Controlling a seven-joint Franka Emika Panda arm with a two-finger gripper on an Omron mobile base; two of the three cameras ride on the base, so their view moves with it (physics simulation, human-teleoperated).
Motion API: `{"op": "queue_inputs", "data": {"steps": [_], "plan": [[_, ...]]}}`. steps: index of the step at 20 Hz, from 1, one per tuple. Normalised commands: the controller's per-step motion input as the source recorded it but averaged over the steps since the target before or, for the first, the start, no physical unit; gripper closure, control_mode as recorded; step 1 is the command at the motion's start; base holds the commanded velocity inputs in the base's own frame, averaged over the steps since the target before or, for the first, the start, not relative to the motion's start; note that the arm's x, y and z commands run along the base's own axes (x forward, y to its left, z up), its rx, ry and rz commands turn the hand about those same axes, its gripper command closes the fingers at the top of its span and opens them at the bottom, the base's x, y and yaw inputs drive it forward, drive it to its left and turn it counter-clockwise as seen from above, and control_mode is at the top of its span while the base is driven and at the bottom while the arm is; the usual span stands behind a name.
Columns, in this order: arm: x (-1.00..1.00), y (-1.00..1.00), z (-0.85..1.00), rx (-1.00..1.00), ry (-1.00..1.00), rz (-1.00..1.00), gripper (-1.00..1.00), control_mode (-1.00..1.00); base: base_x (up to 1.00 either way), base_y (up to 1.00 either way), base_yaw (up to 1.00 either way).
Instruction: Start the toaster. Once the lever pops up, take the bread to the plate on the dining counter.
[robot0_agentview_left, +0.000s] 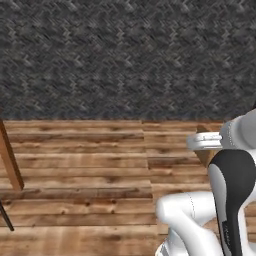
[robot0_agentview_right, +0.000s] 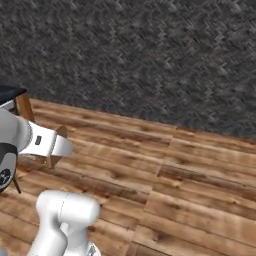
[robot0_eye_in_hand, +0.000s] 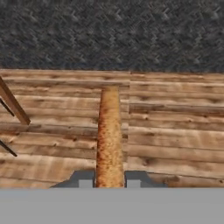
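Flat, even rendered light, moderately bright, with no visible source.

The brown wooden plank floor (robot0_agentview_left: 80, 175) and dark grey woven-textured wall (robot0_agentview_left: 125, 55) carry no clear cast shadows or glare. All three views are soft and low in resolution, the wall pattern grainy; edges show no bending.

The bread (robot0_eye_in_hand: 109, 135) held edge-on shows a grainy, porous golden-brown crust, rough and matt, paler and crumbly down its length. Either side of it, the fingertips (robot0_eye_in_hand: 85, 180) look like dull grey plastic, smooth and unshiny. Below lies the floor (robot0_agentview_left: 80, 200): wooden planks, warm brown, streaked grain, a soft low sheen. The far wall (robot0_agentview_right: 150, 60) is dark grey, a coarse woven or herringbone texture, fully matt. At left a wooden leg (robot0_agentview_left: 10, 160), plain reddish-brown, smooth.
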Motion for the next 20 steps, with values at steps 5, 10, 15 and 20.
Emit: {"op": "queue_inputs", "data": {"steps": [5, 10, 15, 20], "plan": [[0.0, 0.0, 0.0, 0.0, 0.0, 0.0, 1.0, 1.0, 1.0, -0.85, 0.25], [0.0, 0.0, 0.0, 0.0, 0.0, 0.0, 1.0, 1.0, 1.0, -0.84, 0.33], [0.0, 0.0, 0.0, 0.0, 0.0, 0.0, 1.0, 1.0, 1.0, -0.63, 0.49], [0.0, 0.0, 0.0, 0.0, 0.0, 0.0, 1.0, 1.0, 1.0, -0.45, 0.59]]}}
